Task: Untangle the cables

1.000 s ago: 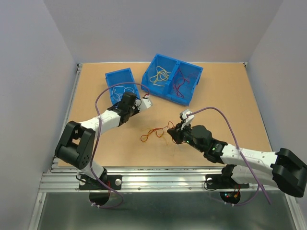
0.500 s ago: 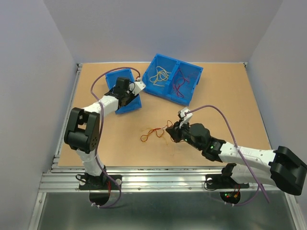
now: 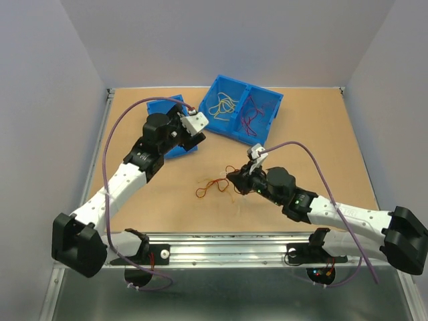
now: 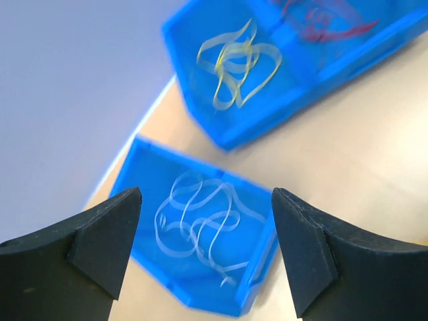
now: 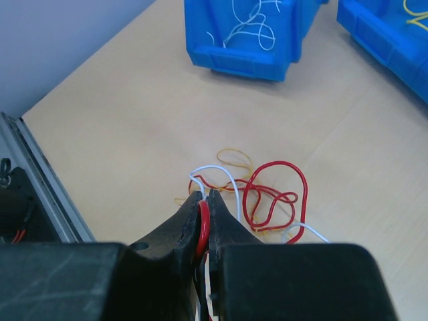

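- From above, one flat light-brown table is lying under two claws.
- Two blue plastic bins are sitting at the far side: one small bin, and one big bin with two parts.
- The left claw is hanging over the small bin.
- The right claw is holding up a cable from one small tangle of cables. These thin curly loops are lying on the table between the arms.
- In the left wrist view, the two black pointed fingers are standing wide apart and holding nothing.
- Below them, thin white cables are curling in the small bin.
- Yellow cables are lying in one part of the big bin. Blurry red cables are lying in the other part.
- In the right wrist view, the two fingers are pressing together on one shiny red cable.
- Just past them, the tangle is lying on the table. Its red loops, one white cable and thin orange-yellow loops are crossing each other.
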Controlling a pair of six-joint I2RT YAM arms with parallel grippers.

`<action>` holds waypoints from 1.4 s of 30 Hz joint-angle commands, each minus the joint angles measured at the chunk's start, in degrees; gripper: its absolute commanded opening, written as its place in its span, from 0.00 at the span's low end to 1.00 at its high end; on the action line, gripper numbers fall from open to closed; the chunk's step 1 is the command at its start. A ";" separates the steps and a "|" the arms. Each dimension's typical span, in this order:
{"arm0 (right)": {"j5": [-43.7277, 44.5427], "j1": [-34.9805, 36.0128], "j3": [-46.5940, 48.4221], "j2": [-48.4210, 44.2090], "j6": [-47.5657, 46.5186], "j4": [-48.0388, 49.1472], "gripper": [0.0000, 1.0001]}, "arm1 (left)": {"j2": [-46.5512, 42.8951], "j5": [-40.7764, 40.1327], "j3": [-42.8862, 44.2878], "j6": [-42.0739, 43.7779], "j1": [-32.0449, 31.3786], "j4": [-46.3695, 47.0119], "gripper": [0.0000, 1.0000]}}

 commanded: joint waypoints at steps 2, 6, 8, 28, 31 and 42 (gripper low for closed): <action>-2.65 0.00 5.18 -4.09 -1.46 1.54 0.01 | -5.37 21.64 -6.23 -2.61 -0.58 7.05 0.91; -3.71 -0.01 5.18 -6.64 -2.08 1.62 0.01 | -5.64 29.23 -15.80 -11.30 -0.85 20.32 0.91; -3.79 -0.01 5.18 -7.78 -2.25 1.71 0.01 | -6.07 30.81 -18.88 -12.02 -0.94 24.98 0.91; -5.55 0.00 6.76 -7.88 -2.87 2.15 0.01 | -5.64 41.90 -25.05 -9.65 -5.85 32.30 0.89; -5.64 0.00 6.85 -7.35 -2.96 2.41 0.01 | -4.24 40.85 -24.44 -9.56 -7.61 32.30 0.89; -5.11 0.00 5.53 -7.53 -2.52 4.00 0.01 | 3.50 37.32 -19.34 -13.52 -10.25 32.21 0.73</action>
